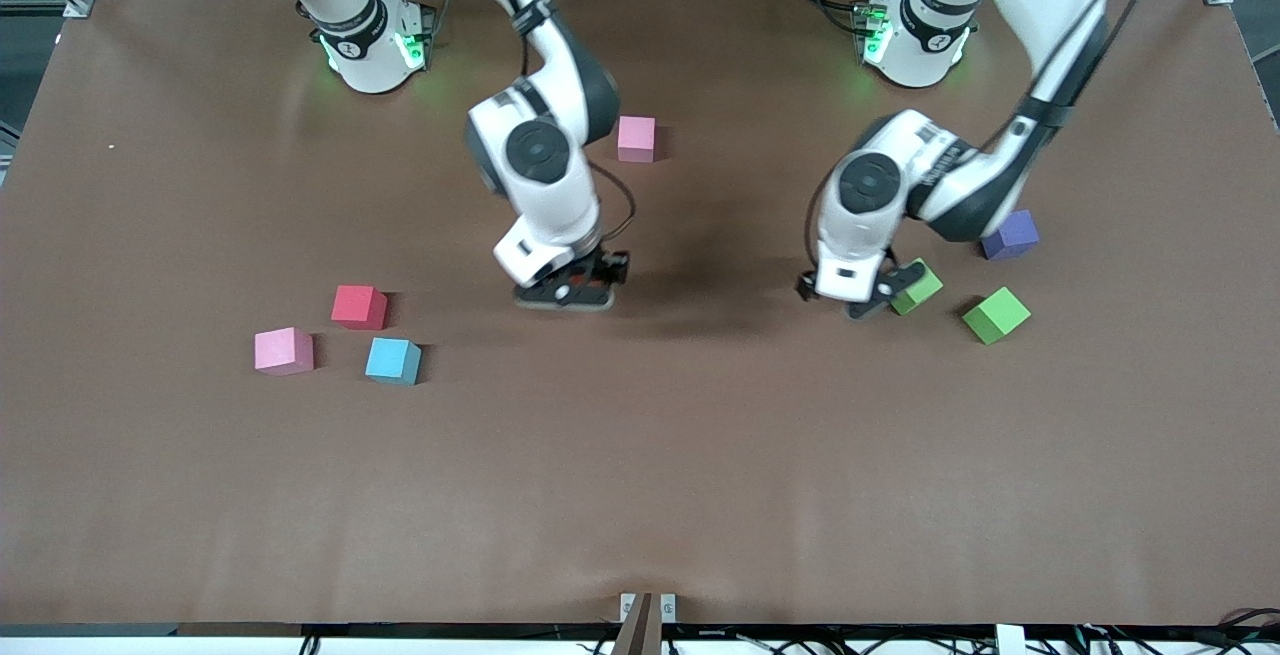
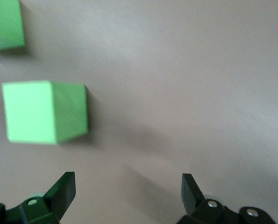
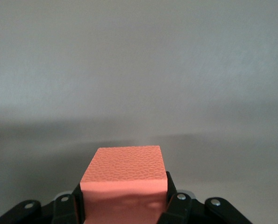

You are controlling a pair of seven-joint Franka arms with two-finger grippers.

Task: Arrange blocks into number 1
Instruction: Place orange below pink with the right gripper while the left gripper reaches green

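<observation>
My right gripper (image 1: pixel 572 291) is low over the middle of the table, shut on an orange block (image 3: pixel 124 179) that fills the gap between its fingers. My left gripper (image 1: pixel 862 303) hangs open with nothing between its fingers (image 2: pixel 64 191), just beside a bright green block (image 1: pixel 916 287) that also shows in the left wrist view (image 2: pixel 43 112). A second green block (image 1: pixel 996 315) lies close by, and a purple block (image 1: pixel 1010 234) sits partly under the left arm. A red block (image 1: pixel 359 306), a pink block (image 1: pixel 283 351) and a sky blue block (image 1: pixel 392 360) cluster toward the right arm's end.
Another pink block (image 1: pixel 636 138) sits alone farther from the front camera, close to the right arm's elbow. The brown table (image 1: pixel 640 475) is bare across the whole strip nearest the front camera.
</observation>
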